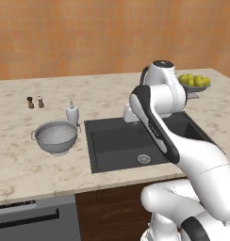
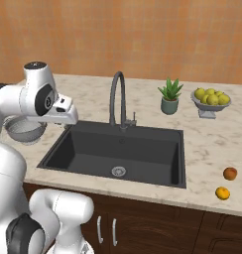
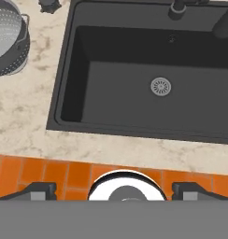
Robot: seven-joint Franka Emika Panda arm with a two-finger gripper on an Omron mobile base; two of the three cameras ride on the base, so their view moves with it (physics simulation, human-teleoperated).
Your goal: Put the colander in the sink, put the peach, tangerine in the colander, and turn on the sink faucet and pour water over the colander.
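Beige marble countertop [image 1: 22, 164] runs wall to wall under an orange wall, dark grey sink [image 1: 117, 146] set into it. Colander [image 1: 55, 136] sits on the counter at the sink's 9 o'clock, upright, just beside the basin edge. White soap bottle [image 1: 72, 113] at the colander's 1 o'clock, near it. Two small shakers [image 1: 35, 101] at its 11 o'clock, well apart from it. Gooseneck sink faucet [image 2: 117, 99] at the sink's 12 o'clock. Potted succulent [image 2: 169, 96] and footed bowl of yellow fruit [image 2: 211, 100] at 1–2 o'clock. Peach [image 2: 230, 173] and tangerine [image 2: 222, 193] at 4 o'clock, near each other, apart.
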